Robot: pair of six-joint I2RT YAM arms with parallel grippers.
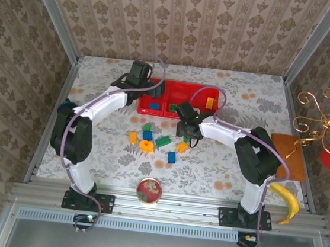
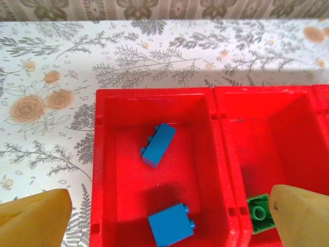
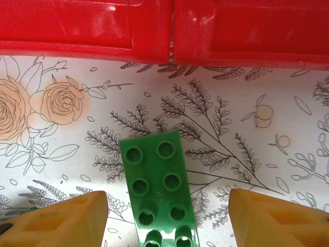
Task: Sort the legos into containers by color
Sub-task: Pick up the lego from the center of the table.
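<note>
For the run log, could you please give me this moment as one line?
left gripper open over tray left compartment, two blue blocks inside | right gripper open, straddling green block on table

worktop: floral print | far ctr: red tray | mid, near tray: loose legos, orange/blue/green blks + orange ring | front edge: round dish

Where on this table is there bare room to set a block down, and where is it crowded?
Bare: the table behind the red tray, and the near strip between the round dish and the right arm. Crowded: loose blocks in front of the tray.
</note>
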